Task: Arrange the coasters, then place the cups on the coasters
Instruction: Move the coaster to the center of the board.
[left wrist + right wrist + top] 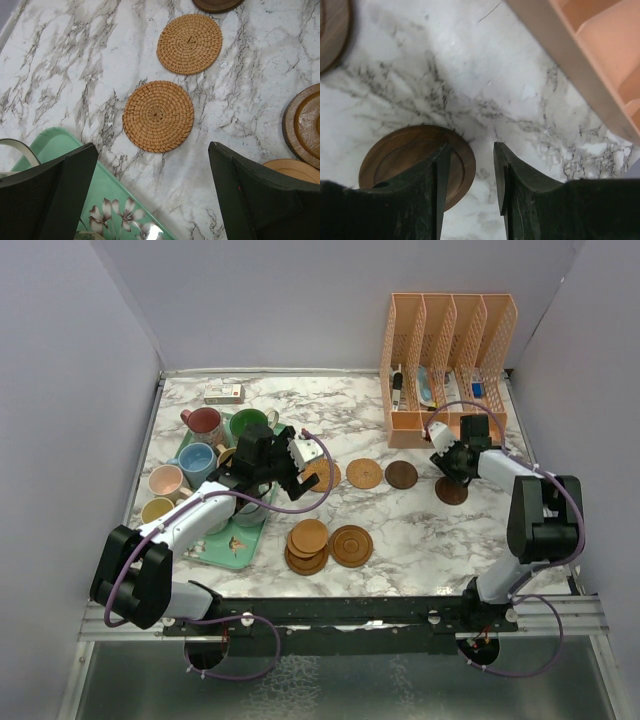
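In the top view, two woven coasters (365, 474) and a dark brown one (402, 474) lie in a row at mid-table. A stack of wooden coasters (308, 543) and a single one sit nearer the front. My left gripper (300, 472) hangs wide open over the tray's right edge. In the left wrist view it (152, 148) is just short of the nearer woven coaster (158, 116). My right gripper (471, 147) stands partly open above a dark brown coaster (402, 160). Its left finger is over the disc's rim and its right finger over bare marble. Red (203, 422), green (247, 424), blue (197, 460), pink (166, 481) and yellow (157, 510) cups stand at the left.
A mint-green floral tray (117, 207) lies under my left arm, which hides part of it. A peach file rack (447, 360) stands at the back right, close behind the right gripper. A small box (223, 393) lies at the back left. Grey walls close in three sides.
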Motion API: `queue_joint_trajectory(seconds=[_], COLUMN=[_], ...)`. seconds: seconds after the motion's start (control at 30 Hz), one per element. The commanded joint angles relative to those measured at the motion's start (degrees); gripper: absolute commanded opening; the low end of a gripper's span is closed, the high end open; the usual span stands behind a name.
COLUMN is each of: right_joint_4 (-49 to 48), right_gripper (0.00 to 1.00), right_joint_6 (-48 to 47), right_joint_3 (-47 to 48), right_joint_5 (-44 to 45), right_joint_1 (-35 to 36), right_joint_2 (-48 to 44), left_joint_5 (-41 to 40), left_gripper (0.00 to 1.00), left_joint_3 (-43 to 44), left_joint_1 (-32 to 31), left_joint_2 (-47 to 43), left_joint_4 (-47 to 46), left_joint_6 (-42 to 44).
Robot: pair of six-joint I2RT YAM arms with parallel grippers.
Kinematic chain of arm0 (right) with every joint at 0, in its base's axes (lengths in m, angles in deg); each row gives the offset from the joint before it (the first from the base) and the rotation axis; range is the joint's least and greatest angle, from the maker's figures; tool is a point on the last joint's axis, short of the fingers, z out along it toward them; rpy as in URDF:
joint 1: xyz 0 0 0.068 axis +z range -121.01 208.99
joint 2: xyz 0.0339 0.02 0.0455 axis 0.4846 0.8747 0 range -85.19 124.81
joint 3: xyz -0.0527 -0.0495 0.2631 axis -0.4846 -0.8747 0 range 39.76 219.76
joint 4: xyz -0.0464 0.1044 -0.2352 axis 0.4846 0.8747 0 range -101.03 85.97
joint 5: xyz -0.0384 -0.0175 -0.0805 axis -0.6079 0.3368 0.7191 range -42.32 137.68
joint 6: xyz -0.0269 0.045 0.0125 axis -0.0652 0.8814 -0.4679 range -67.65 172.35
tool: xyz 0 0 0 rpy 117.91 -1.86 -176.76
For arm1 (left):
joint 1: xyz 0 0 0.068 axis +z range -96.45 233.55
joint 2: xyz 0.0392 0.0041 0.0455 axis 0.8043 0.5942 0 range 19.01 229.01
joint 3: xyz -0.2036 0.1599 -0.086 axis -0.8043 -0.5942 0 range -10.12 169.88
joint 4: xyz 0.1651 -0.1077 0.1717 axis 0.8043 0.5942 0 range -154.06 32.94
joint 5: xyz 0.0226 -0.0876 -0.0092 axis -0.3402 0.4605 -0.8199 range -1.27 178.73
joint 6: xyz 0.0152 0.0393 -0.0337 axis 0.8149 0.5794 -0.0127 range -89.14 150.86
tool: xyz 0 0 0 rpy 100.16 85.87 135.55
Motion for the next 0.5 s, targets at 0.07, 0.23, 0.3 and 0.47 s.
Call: queue_joint_trajectory(seconds=[0.07,0.23,0.3,0.47], right_joint_4=[-1.74,-2.51,-3.24,-1.77], right_gripper=[0.39,0.38,0.38,0.38], right_joint_6=[7.11,9.41,9.86,10.34], right_joint_3=[6.48,8.14,8.28,8.58], right_joint_5=[-1.17,-2.31,-1.81,-5.88], right_joint_1=[-0.21,-0.17,-0.16,-0.21], right_joint_2=[8.02,10.24,10.67,10.8], left_joint_5=[1.32,1.39,1.49,1.56], left_gripper=[0.98,0.98,0.98,0.98], left_joint_3=[-0.36,-0.26,-0.24,-0.22], left_joint_1=[0.46,0.46,0.47,0.46], left_joint_2=[-0.28,-0.13,0.02,0.17], left_joint_4=[-0.69,-0.76,-0.76,-0.76], left_joint_6=[0.66,0.59,0.5,0.47])
